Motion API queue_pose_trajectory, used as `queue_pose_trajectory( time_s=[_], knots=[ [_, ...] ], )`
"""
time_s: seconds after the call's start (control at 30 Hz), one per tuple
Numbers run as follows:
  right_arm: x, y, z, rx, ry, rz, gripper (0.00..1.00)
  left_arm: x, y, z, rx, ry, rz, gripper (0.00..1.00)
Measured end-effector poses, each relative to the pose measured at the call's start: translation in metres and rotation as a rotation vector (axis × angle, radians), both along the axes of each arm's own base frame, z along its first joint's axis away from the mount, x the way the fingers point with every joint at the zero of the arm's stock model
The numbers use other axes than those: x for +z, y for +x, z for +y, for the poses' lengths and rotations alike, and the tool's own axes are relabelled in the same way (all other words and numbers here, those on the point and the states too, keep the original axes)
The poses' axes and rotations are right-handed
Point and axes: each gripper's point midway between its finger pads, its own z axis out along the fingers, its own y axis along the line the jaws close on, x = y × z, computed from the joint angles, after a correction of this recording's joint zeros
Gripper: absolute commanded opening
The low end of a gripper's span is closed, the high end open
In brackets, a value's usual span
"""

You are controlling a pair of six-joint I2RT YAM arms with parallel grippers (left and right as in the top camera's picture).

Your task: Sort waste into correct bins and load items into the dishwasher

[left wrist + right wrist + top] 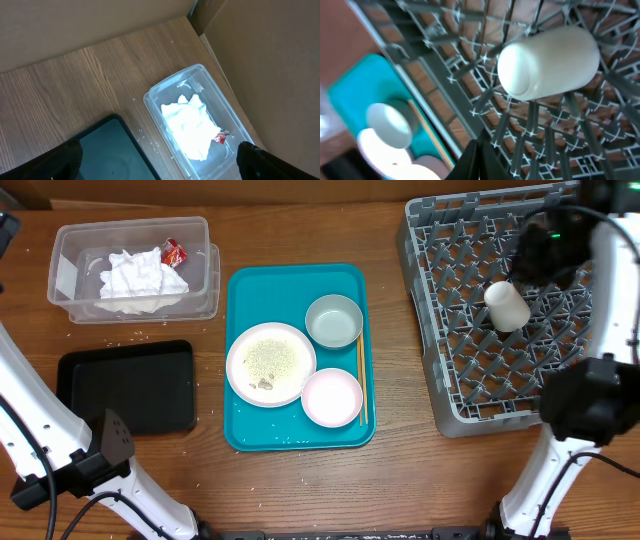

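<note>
The dishwasher rack stands at the right, and a white tumbler cup lies on its side on the lattice. My right gripper is shut and empty, just off the cup and over the rack. The clear tub holds crumpled tissue and a red wrapper. The black tray lies beside it. My left gripper hangs open above both bins. The plate carries crumbs, next to the bowl and the dish.
A teal serving tray in the middle holds the tableware and a pair of chopsticks. Loose crumbs lie on the wood between the tub and the black tray. A cardboard wall stands behind the tub.
</note>
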Motion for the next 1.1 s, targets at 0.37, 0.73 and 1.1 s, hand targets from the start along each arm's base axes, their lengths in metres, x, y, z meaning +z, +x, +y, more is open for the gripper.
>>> queue_pose_trajectory(
  time_s=[0.37,0.73,1.1],
  knots=[
    [-0.068,-0.001,-0.013,-0.065,-0.207,0.112,0.04,0.0,0.0,0.0,0.0,0.0,0.0,1.0],
    [-0.067,-0.018,-0.037,-0.112,-0.37,0.184,0.04,0.0,0.0,0.0,0.0,0.0,0.0,1.0],
    [-0.02,-0.03,-0.072,-0.181,-0.527,0.186,0.04,0.0,0.0,0.0,0.0,0.0,0.0,1.0]
  ],
)
